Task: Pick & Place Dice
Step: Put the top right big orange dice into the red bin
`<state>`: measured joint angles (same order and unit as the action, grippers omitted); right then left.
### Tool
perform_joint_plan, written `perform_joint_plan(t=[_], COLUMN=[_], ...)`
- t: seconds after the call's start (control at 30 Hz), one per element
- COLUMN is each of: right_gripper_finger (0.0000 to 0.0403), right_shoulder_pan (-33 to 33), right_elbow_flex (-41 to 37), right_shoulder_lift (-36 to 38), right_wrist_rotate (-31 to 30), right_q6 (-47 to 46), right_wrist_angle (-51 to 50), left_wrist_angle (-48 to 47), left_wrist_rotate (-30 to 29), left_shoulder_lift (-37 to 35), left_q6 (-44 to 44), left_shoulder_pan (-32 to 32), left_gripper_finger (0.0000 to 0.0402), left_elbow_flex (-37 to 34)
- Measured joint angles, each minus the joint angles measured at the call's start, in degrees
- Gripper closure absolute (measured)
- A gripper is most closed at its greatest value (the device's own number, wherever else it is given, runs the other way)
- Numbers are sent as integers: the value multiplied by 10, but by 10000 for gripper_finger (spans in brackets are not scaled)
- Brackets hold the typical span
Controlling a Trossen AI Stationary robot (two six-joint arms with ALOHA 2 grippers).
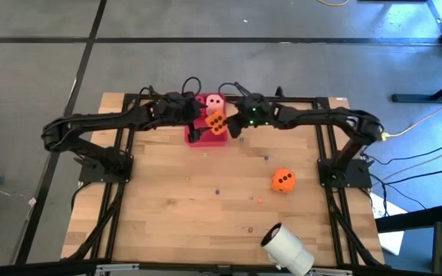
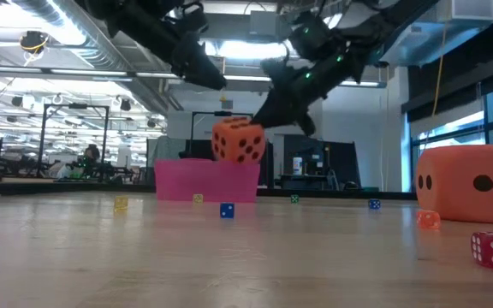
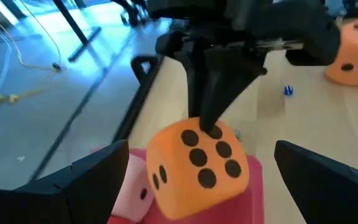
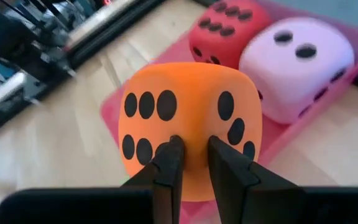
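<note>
Wooden tabletop (image 1: 206,207) carries a pink tray (image 4: 328,106) at its far edge, with the red die (image 4: 229,28) and pink die (image 4: 297,65) inside. Right gripper (image 4: 194,149) pinches an orange die (image 4: 188,118) just above the tray, apparently clear of it. Left gripper (image 3: 197,180) hangs spread wide beside it. Second orange die (image 1: 283,180) sits well apart, near a white roll (image 1: 286,247).

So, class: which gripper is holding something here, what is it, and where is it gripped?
The right gripper pinches an orange die at one corner edge, above the pink tray. The left gripper holds nothing.
</note>
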<state>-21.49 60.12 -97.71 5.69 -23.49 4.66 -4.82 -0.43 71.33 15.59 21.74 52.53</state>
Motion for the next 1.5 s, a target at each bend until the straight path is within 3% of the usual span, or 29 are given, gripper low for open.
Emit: perform_joint_plan(t=[0.37,0.57,0.8,0.93,1.3,1.5], right_gripper_finger=[337,337,337,337,337,310], right_shoulder_pan=[0,0,4,6,-6,-7], right_elbow_flex=[0,0,0,-1,0,0], right_shoulder_lift=[-27,-27,-36,-51,-52,-52], right_wrist_rotate=[-13,-108,-102,-74,-79,-83], right_q6=[14,-62,-91,-91,-81,-56], right_wrist_angle=[29,28,22,15,7,-1], left_wrist_angle=[10,44,77,95,92,89], left_wrist_rotate=[-66,-73,-74,-74,-74,-74], left_shoulder_lift=[71,125,159,159,157,157], left_q6=[0,1,2,2,5,3], left_shoulder_pan=[18,32,43,43,39,39], left_gripper_finger=[2,2,2,2,2,2], left_elbow_flex=[0,0,0,0,0,0])
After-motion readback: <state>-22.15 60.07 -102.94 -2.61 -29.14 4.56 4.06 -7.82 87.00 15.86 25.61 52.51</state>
